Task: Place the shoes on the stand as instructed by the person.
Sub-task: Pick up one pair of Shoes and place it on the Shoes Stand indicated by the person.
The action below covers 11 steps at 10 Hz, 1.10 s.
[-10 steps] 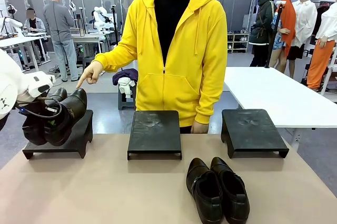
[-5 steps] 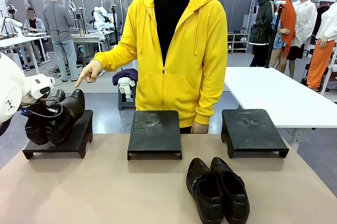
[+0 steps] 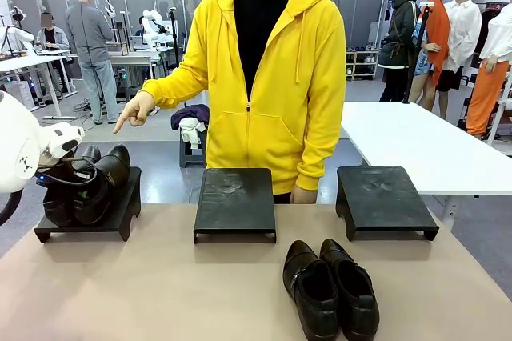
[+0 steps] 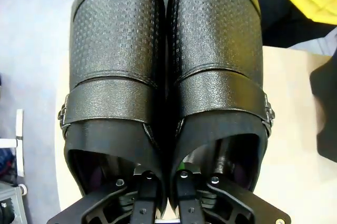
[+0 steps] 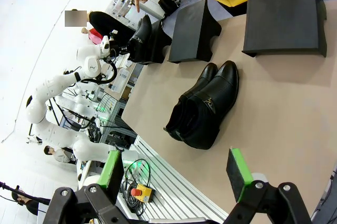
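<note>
**Left gripper** (image 4: 168, 181): its fingers reach into the heel openings of one pair of dress shoes (image 4: 210, 50) and are pressed together on the two inner walls, so both shoes hang as one block.

**Held pair, place:** over the left stand (image 3: 80, 231), which stands at the surface's (image 3: 160, 293) far left edge. The soles look down on or just above the stand top; I cannot tell whether they touch.

**Key relation:** the pair's long axis runs along the gripper's own line. The heels are at the fingers and the toes point away, toward the far edge. Judgement: release looks like the step in hand, and a clean exit would be back and up out of the heel openings along that axis. A sideways exit would risk dragging a shoe off the stand.

**Person** (image 3: 264, 77): at the far edge, one hand (image 3: 136, 110) pointing down toward the left stand. This matches where the pair sits.

**Second pair** (image 3: 330, 289): on the surface at the near edge, right of centre, shoes side by side and touching. The toes point toward the far edge and the heel openings toward the robot. It lies before the gap between the middle stand (image 3: 234, 201) and the right stand (image 3: 384, 197).

**Right gripper** (image 5: 176, 174): fingers wide apart and empty, held high above the near right part of the surface. Judgement: the right arm is the nearer one for the second pair.
</note>
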Available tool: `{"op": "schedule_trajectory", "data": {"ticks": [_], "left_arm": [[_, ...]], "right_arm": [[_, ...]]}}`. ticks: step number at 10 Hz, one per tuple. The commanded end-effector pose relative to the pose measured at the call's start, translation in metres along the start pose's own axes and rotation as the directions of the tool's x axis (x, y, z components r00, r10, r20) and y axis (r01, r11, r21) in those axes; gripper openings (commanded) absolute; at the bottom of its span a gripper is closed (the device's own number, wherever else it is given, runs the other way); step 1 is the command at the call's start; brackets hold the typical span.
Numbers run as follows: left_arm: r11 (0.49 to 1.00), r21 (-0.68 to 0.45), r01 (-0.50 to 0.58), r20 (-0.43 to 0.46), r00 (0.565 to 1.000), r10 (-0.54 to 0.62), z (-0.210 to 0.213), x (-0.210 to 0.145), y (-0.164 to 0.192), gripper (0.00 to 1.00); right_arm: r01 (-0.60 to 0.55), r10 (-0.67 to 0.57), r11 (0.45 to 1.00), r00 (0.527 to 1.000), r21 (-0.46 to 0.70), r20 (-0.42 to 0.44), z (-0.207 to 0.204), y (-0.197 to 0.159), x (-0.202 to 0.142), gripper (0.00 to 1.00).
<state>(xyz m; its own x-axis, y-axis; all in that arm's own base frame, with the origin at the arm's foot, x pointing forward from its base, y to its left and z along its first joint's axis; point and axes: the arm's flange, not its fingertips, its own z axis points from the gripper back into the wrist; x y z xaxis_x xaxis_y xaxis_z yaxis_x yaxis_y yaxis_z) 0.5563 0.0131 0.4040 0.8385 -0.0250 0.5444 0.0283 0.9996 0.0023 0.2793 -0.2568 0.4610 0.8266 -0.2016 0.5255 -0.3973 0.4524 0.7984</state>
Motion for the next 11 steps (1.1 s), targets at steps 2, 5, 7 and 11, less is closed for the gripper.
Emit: {"op": "schedule_trajectory", "data": {"ticks": [2,5,7,11], "left_arm": [[0.999,-0.029,0.023,0.034,0.999,-0.022,-0.003,0.013,0.008,0.08],[0.999,-0.015,0.041,0.021,0.999,-0.041,0.001,0.016,0.007,0.43],[0.999,-0.004,0.037,0.018,0.999,-0.037,0.005,0.019,0.007,0.78],[0.999,-0.011,0.04,-0.001,0.999,-0.04,0.016,0.02,0.003,0.86]], "right_arm": [[-0.016,0.016,1.0,1.0,0.012,0.01,0.0,0.001,0.0,1.0],[-0.016,0.016,1.0,1.0,0.012,0.01,0.0,0.001,0.0,1.0],[-0.016,0.016,1.0,1.0,0.012,0.01,0.0,0.001,0.0,1.0],[-0.016,0.016,1.0,1.0,0.012,0.01,0.0,0.001,0.0,1.0]]}}
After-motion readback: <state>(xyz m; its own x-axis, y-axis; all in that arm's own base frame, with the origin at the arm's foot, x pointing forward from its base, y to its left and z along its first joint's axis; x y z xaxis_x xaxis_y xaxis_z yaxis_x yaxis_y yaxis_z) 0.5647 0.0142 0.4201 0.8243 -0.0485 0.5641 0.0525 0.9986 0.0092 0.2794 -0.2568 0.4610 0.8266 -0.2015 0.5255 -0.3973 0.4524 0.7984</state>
